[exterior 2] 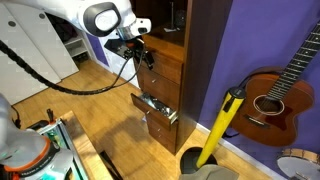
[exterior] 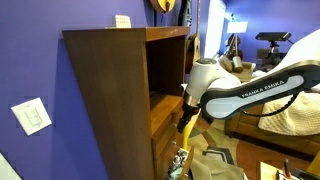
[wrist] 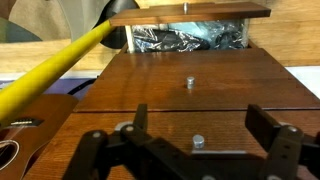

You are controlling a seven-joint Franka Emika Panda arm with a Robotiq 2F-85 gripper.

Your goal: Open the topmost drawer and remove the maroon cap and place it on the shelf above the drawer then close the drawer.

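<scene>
Fingers (wrist: 268, 126) stand spread wide and empty, straddling the small knob (wrist: 198, 141) of the topmost drawer (wrist: 225, 118), which is closed. That knob lies straight ahead between them, just off the pads, so a short advance and a squeeze should seat it. The maroon cap shows nowhere (presumably inside that drawer); a lower drawer (exterior 2: 158, 110) hangs pulled out.

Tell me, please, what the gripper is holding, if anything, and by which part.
Nothing: the gripper is open, jaws spread wide, a drawer knob unclamped between them.
</scene>
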